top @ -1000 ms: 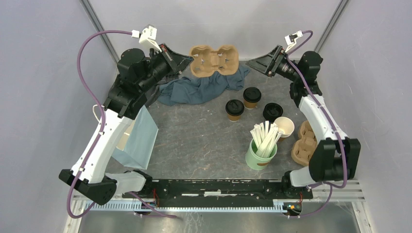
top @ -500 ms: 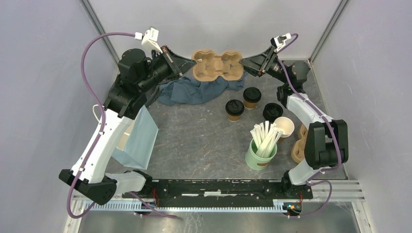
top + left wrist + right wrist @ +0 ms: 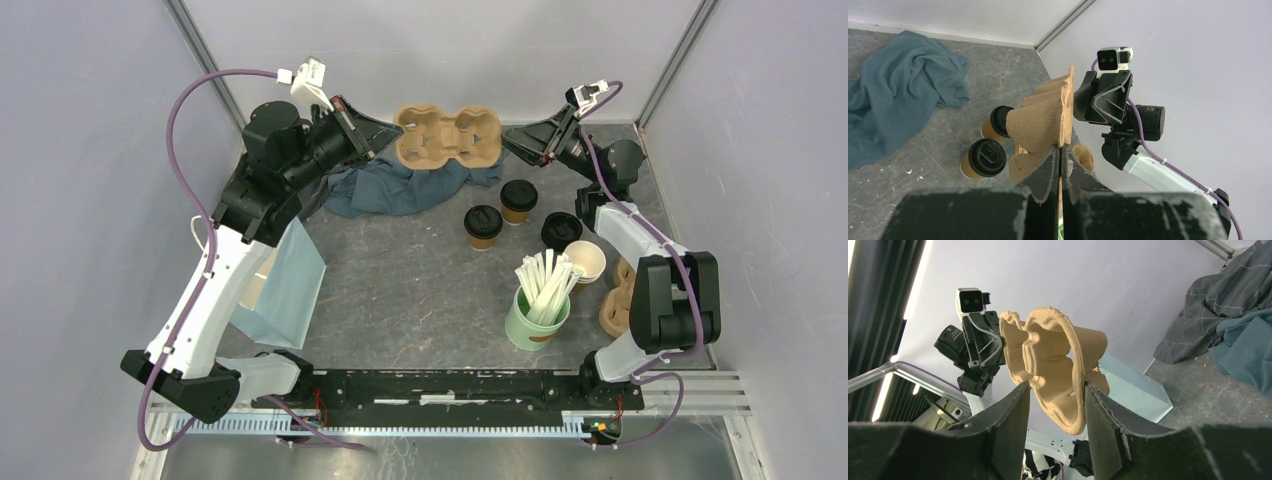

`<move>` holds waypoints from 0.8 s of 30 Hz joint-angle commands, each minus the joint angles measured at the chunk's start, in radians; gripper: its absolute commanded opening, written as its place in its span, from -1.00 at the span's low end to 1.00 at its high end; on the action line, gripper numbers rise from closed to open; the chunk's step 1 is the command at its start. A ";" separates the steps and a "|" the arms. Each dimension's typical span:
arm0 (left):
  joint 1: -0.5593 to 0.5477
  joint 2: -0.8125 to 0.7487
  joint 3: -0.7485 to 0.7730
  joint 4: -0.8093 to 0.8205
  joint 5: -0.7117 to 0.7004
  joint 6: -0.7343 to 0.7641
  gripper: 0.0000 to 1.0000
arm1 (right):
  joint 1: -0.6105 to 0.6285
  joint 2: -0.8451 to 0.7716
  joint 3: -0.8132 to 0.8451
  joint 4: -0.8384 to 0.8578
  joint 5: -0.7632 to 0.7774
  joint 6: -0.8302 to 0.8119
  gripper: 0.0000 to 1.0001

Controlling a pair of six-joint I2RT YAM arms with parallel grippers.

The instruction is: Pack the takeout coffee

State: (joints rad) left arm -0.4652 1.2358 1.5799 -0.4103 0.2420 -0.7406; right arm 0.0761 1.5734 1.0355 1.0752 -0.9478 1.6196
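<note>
Two brown paper coffee cups with black lids (image 3: 483,226) (image 3: 519,200) stand on the table behind the middle; they also show in the left wrist view (image 3: 984,157) (image 3: 998,121). My left gripper (image 3: 388,135) is shut on the left edge of a brown pulp cup carrier (image 3: 448,137) and holds it in the air at the back; the left wrist view shows the jaws pinched on its rim (image 3: 1059,150). My right gripper (image 3: 512,143) is open, its fingers either side of the carrier's right end (image 3: 1053,360).
A blue cloth (image 3: 410,185) lies under the carrier. A third black lid (image 3: 561,230), a stack of lidless cups (image 3: 586,262) and a green cup of stirrers (image 3: 537,305) stand at the right. A second carrier (image 3: 625,295) lies far right. A pale blue bag (image 3: 290,280) stands at the left.
My right gripper has turned and begun to close at the carrier's right end. My left gripper has held the carrier almost still.
</note>
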 commanded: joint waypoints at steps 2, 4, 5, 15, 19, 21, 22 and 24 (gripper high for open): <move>0.012 -0.027 -0.008 0.044 0.029 -0.043 -0.96 | -0.001 -0.018 0.013 0.142 -0.014 0.041 -0.03; 0.013 -0.026 -0.008 0.045 0.032 -0.044 -0.96 | 0.002 -0.013 0.015 0.158 -0.010 0.054 -0.06; 0.012 -0.025 -0.009 0.045 0.032 -0.045 -0.97 | 0.001 -0.011 0.014 0.167 -0.009 0.063 -0.10; 0.016 -0.030 -0.025 0.042 0.032 -0.049 -0.96 | 0.002 -0.015 -0.005 0.207 -0.004 0.090 -0.64; 0.017 -0.034 -0.026 0.028 0.025 -0.041 -0.96 | 0.001 -0.019 -0.002 0.207 0.001 0.095 -0.93; 0.020 -0.035 -0.026 0.020 0.020 -0.034 -0.95 | -0.001 -0.022 -0.003 0.195 0.004 0.090 -1.00; 0.021 -0.033 -0.021 0.008 0.013 -0.027 -0.72 | -0.002 -0.026 -0.005 0.181 0.006 0.082 -1.00; 0.021 -0.033 -0.005 -0.031 -0.014 0.001 -0.18 | -0.008 -0.044 -0.020 0.130 0.012 0.050 -1.00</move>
State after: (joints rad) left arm -0.4496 1.2228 1.5570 -0.4164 0.2443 -0.7563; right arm 0.0757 1.5734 1.0294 1.1770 -0.9424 1.7000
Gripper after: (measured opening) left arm 0.212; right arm 0.009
